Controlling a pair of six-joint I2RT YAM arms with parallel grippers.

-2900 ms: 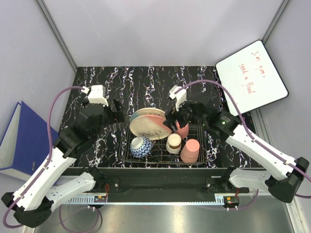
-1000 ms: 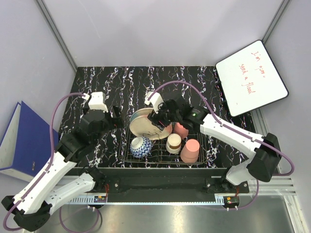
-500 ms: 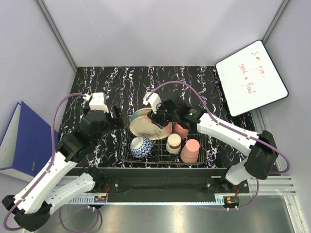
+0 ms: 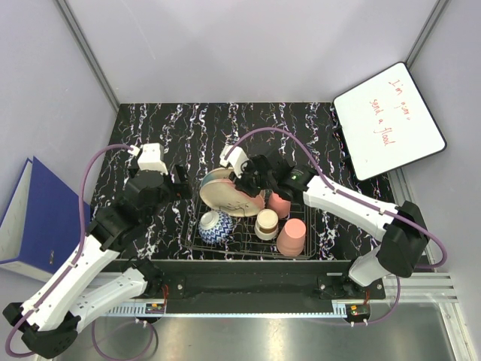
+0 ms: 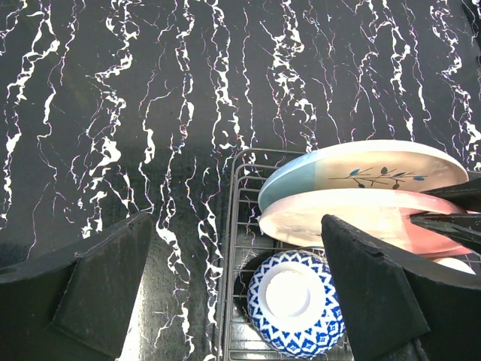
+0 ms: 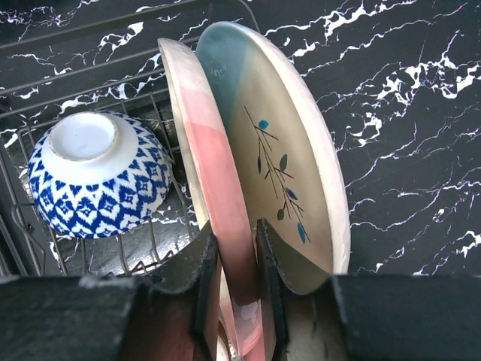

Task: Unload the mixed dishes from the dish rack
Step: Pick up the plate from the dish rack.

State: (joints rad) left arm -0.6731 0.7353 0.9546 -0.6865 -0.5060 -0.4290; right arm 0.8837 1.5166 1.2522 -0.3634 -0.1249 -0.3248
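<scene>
Right gripper (image 6: 234, 237) pinches pink plate (image 6: 214, 165) rim; plate upright in rack (image 4: 237, 239), centre of overhead view. Left gripper (image 4: 179, 184) gapes, empty. Plate removal starting; next, probably a straight lift clear of wires.

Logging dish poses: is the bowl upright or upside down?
Upside down: the bowl shows its white foot ring in both wrist views, inside the rack.
</scene>
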